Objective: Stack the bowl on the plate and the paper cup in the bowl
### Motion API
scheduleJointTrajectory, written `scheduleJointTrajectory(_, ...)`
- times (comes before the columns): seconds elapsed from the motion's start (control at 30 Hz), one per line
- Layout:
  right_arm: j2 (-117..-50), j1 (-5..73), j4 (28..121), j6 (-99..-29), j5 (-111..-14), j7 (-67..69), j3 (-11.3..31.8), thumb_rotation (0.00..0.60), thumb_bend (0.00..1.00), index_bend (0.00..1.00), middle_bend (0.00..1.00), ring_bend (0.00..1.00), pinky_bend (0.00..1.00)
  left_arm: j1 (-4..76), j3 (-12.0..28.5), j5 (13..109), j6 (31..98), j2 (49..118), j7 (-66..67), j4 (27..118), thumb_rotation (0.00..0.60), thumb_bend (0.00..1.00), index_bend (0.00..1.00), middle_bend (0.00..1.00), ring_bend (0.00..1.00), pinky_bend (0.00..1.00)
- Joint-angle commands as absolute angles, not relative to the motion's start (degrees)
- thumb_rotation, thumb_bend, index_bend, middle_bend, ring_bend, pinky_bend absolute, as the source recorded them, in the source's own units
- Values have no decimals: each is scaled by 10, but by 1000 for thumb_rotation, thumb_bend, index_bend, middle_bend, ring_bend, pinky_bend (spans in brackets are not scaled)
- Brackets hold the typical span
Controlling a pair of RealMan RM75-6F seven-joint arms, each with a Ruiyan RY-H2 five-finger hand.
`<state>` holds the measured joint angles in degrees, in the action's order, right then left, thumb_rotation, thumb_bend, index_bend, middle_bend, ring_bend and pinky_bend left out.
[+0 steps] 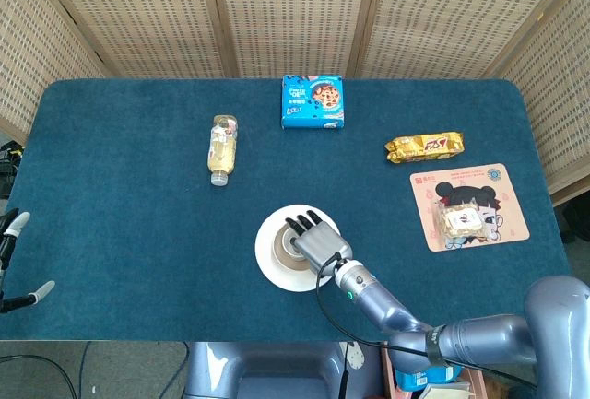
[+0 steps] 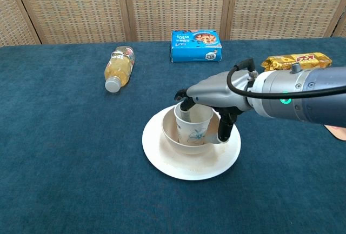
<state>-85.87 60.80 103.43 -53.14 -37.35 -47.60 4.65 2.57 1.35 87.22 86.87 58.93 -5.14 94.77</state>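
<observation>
A table [image 1: 120,233] covered in dark blue cloth stands before woven cane screens. At its far left edge, the robot's left hand [image 1: 11,265] shows only as a few pale-tipped fingers [image 1: 43,289] spread apart and holding nothing.

Further right, toward the back, a small plastic bottle [image 2: 119,67] of yellow drink lies on its side. Right of it, at the rear middle of the table, sits a flat blue biscuit box [image 2: 196,45].

Near the front middle is a white plate [image 2: 162,155] with a cream bowl [image 2: 171,134] resting on it. A paper cup [image 2: 193,127] with a blue pattern stands upright inside the bowl. The right hand [image 2: 212,104] reaches in from the right, over the cup. Its fingers [image 2: 223,128] curl down around the cup, one dipping inside the rim and another pressed against the outer wall, and they are opening to let go of the cup.

Further right, a gold snack packet [image 1: 424,147] lies on the cloth. Just in front of it, near the right edge, is a pink cartoon mat [image 1: 470,204] with a small wrapped snack [image 1: 461,222] lying on it.
</observation>
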Motion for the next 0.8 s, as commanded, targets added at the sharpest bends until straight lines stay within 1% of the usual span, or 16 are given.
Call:
scheduleJointTrajectory(0.03,-856,610,1043,-538,-377,-474,43,600,320,293,0,0,0,26,13,873,868,589,-51,947,600,0,0,0,0,0)
scheduleJointTrajectory(0.2,-838,606,1069,-552,-394,-465,38,600,317,291,0,0,0,26,13,874,869,589,-51,947,600,0,0,0,0,0)
scheduleJointTrajectory(0.3,-812,596,1101,-565,-418,-450,36,600,316,277,0,0,0,25,12,875,870,589,-53,947,600,0,0,0,0,0)
scheduleJointTrajectory(0.4,-764,565,1141,-585,-480,-415,23,600,311,232,0,0,0,22,10,880,877,587,-58,948,600,0,0,0,0,0)
scheduleJointTrajectory(0.43,-754,557,1147,-588,-494,-406,20,600,299,202,0,0,0,21,10,882,879,586,-59,948,600,0,0,0,0,0)
scheduleJointTrajectory(0.5,-730,535,1157,-601,-535,-378,10,600,259,139,0,0,0,18,9,886,885,586,-61,948,600,0,0,0,0,0)
scheduleJointTrajectory(0.57,-708,509,1159,-619,-584,-348,-3,600,184,49,0,0,0,16,7,890,890,585,-62,948,600,0,0,0,0,0)
scheduleJointTrajectory(0.63,-685,474,1151,-648,-647,-310,-21,600,109,5,0,0,0,13,5,895,896,585,-62,948,600,0,0,0,0,0)
scheduleJointTrajectory(0.67,-676,455,1145,-666,-677,-289,-31,600,65,0,0,0,0,12,4,898,898,586,-62,948,600,0,0,0,0,0)
scheduleJointTrajectory(0.73,-666,415,1125,-709,-731,-248,-48,600,14,0,0,0,0,10,2,903,902,587,-61,946,600,0,0,0,0,0)
scheduleJointTrajectory(0.8,-665,376,1102,-753,-773,-209,-64,600,0,0,0,0,0,9,0,907,905,588,-58,945,600,0,0,0,0,0)
